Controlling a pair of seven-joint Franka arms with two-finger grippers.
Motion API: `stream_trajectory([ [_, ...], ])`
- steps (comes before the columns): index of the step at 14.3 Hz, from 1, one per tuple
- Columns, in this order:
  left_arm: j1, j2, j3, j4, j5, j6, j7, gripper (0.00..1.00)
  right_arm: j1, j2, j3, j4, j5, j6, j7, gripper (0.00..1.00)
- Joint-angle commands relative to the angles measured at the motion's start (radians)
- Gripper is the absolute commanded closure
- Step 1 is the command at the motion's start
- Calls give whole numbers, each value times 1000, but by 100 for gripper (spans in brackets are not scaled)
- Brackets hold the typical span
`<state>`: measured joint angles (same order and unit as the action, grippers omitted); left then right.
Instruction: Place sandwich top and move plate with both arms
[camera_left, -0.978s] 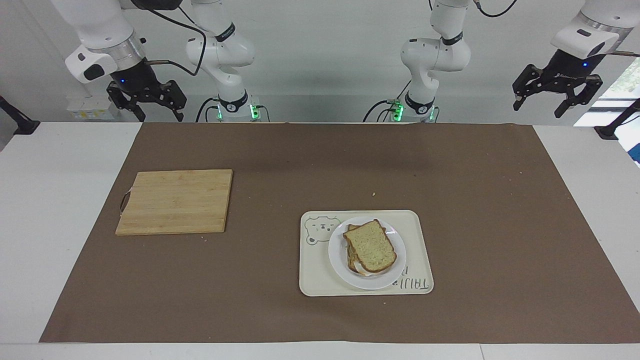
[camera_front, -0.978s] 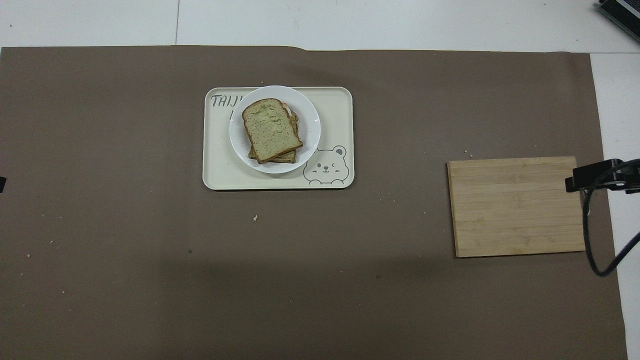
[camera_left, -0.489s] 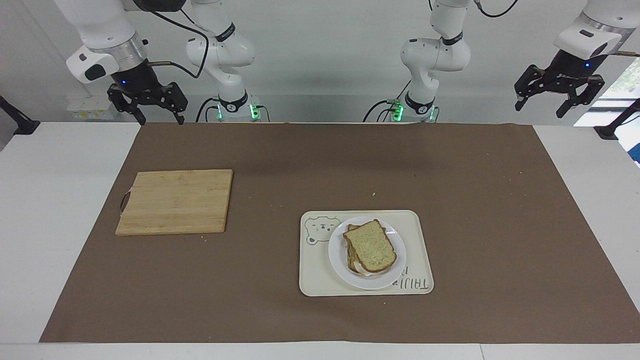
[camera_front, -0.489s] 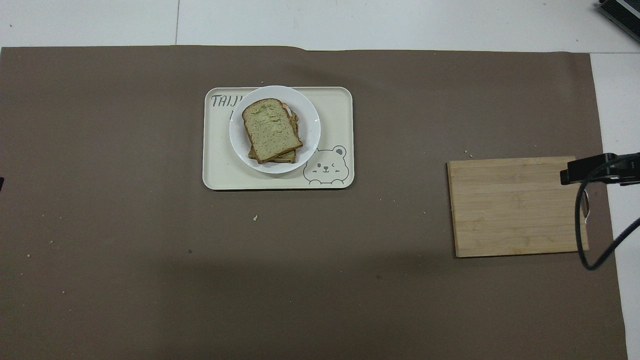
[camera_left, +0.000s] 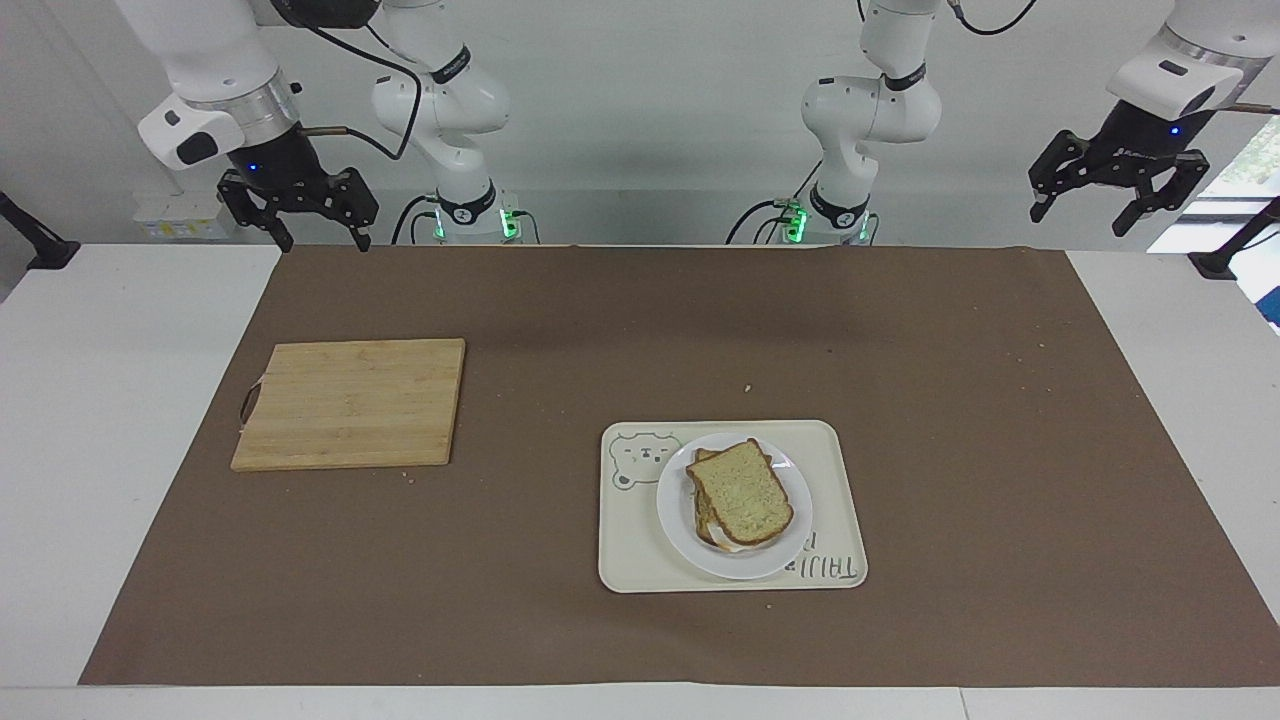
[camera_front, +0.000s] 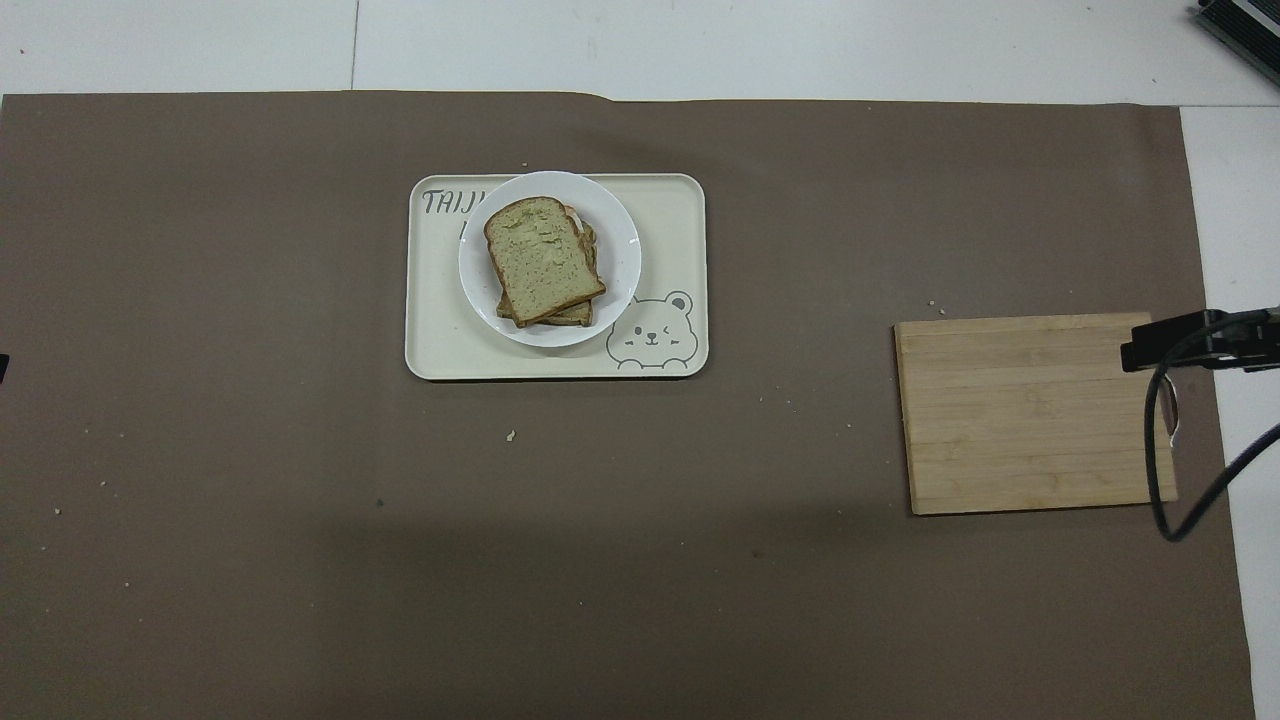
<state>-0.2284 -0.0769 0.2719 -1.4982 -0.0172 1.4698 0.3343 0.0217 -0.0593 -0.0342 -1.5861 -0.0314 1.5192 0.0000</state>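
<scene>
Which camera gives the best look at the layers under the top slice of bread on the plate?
The facing view. It looks at the sandwich top from the side, so the lower slices and a pale filling edge show on the plate. The overhead view mostly shows the top slice, with only brown crust edges peeking out beneath.

**Both arms raised, fingers spread**

My black two-finger left gripper (camera_left: 1112, 208) hangs high at two o'clock in the facing view, fingers apart. My black two-finger right gripper (camera_left: 318, 231) hangs at ten o'clock, wrist bent down, fingers likewise spread.
</scene>
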Motion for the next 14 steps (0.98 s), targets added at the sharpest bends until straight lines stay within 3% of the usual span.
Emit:
stream_trajectory([
  [1,4,0,-3,-7,5,1,-1,0,21,-16,7,9,-30,-43,5,0],
  [12,17,0,-25,-2,10,20,-36,0,17,-24,0,5,7,-34,11,0],
  [14,113,-3,-151,-4,8,11,-64,0,15,-24,2,5,13,-31,12,0],
])
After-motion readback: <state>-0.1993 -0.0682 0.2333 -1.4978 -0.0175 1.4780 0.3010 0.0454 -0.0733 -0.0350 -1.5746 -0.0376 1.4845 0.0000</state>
